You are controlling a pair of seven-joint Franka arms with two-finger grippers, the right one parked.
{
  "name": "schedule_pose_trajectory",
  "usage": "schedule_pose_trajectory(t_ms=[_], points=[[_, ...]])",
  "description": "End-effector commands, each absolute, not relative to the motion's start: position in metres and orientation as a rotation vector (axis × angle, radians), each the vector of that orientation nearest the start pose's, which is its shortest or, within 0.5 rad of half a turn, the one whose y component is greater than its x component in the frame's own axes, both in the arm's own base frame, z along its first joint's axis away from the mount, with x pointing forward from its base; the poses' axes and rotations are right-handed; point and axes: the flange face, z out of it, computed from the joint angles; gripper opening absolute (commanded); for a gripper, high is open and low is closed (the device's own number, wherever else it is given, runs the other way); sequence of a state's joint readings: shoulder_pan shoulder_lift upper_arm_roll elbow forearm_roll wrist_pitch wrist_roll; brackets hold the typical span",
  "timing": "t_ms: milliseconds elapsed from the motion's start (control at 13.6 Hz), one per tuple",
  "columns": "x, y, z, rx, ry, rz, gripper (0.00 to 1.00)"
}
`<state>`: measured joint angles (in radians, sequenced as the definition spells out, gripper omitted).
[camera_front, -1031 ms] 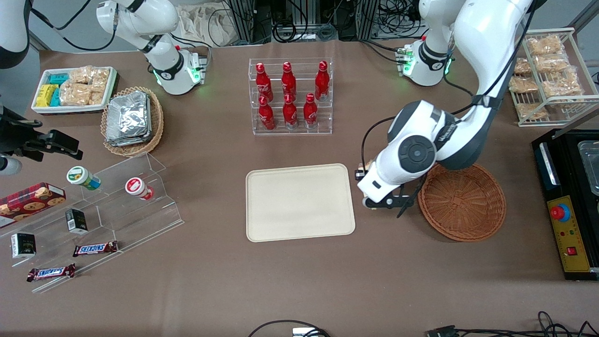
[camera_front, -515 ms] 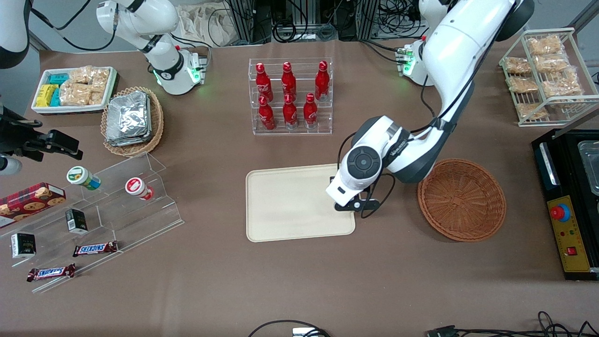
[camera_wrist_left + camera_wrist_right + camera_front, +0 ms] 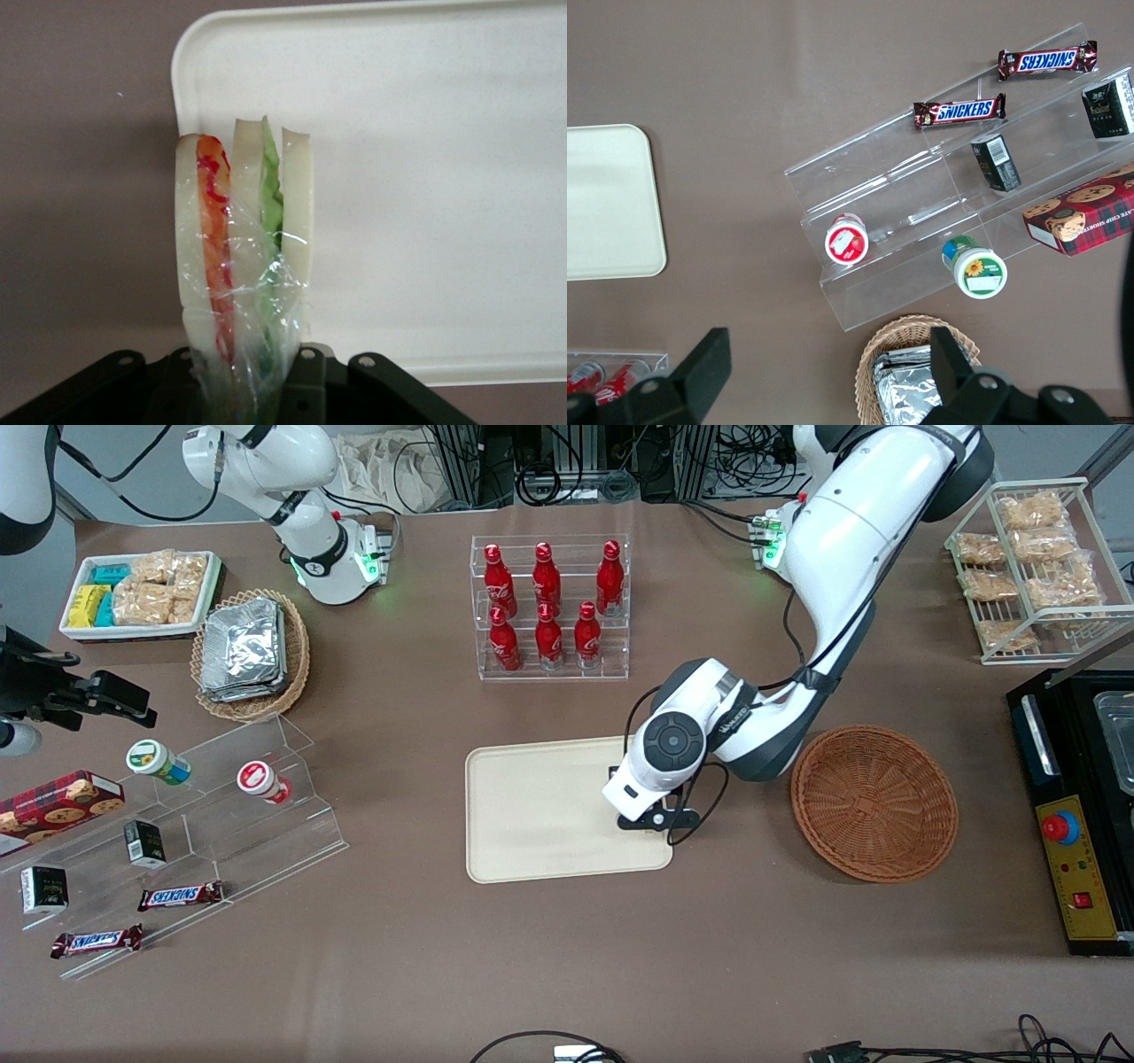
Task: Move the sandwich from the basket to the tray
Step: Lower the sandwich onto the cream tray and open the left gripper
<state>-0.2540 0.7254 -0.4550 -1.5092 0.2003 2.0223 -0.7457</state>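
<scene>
My left gripper [image 3: 244, 390] is shut on the sandwich [image 3: 244, 248], a plastic-wrapped wedge of white bread with orange, red and green layers. It hangs just above the cream tray [image 3: 425, 177], at the corner nearest the basket. In the front view the arm's wrist [image 3: 669, 744] hovers over that end of the tray [image 3: 549, 806] and hides the sandwich and the fingers. The reddish-brown wicker basket [image 3: 873, 802] sits beside the tray toward the working arm's end, with nothing in it.
A clear rack of red bottles [image 3: 549, 607] stands farther from the front camera than the tray. An acrylic stepped shelf [image 3: 221, 797] with snacks lies toward the parked arm's end. A wire rack of bagged snacks [image 3: 1032, 567] and a black device [image 3: 1076, 806] flank the basket.
The left arm has swung from beside the basket to over the tray's near-basket end, carrying the sandwich along. The last half second brought only a small further shift inward.
</scene>
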Motion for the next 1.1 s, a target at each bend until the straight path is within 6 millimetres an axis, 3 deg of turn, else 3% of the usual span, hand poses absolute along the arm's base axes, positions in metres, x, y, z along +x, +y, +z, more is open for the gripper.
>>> schedule_pose_trajectory(t_ms=[0,368,515,663,883,1031], points=[[0.565,-0.416,0.246,-3.122,-0.028,0.255,0.23],[0.564,-0.416,0.223,-3.112,-0.024,0.256,0.33],[0.564,-0.416,0.219,-3.109,-0.036,0.266,0.53],[0.565,-0.415,0.221,-3.11,-0.038,0.261,0.99],[0.571,-0.411,0.233,-3.117,-0.051,0.234,1.0],[0.583,-0.407,0.266,-3.134,-0.082,0.183,1.0]])
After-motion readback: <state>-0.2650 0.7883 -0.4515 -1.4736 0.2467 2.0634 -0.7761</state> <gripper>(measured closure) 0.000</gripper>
